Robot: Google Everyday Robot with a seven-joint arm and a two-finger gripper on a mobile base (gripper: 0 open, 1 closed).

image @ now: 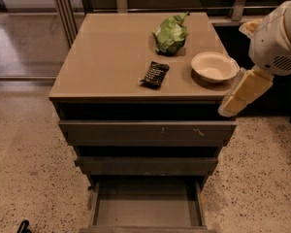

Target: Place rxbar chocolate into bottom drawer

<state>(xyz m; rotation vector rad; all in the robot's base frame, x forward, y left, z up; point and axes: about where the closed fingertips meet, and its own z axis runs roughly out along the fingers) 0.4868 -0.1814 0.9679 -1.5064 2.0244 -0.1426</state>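
The rxbar chocolate point(155, 74), a small flat black wrapper with white lettering, lies on the cabinet top point(111, 57) near its front middle. The bottom drawer point(146, 210) is pulled out and its grey tray is bare. My gripper point(233, 106), a pale yellow piece below the white arm point(276, 38), hangs at the cabinet's front right corner. It is right of the bar, just below the bowl, and holds nothing that I can see.
A wrinkly green bag point(170, 33) sits behind the bar and a white bowl point(214, 66) to its right. The two upper drawers point(145, 132) stick out slightly. Speckled floor surrounds the cabinet. A dark object point(23, 225) shows at the bottom left.
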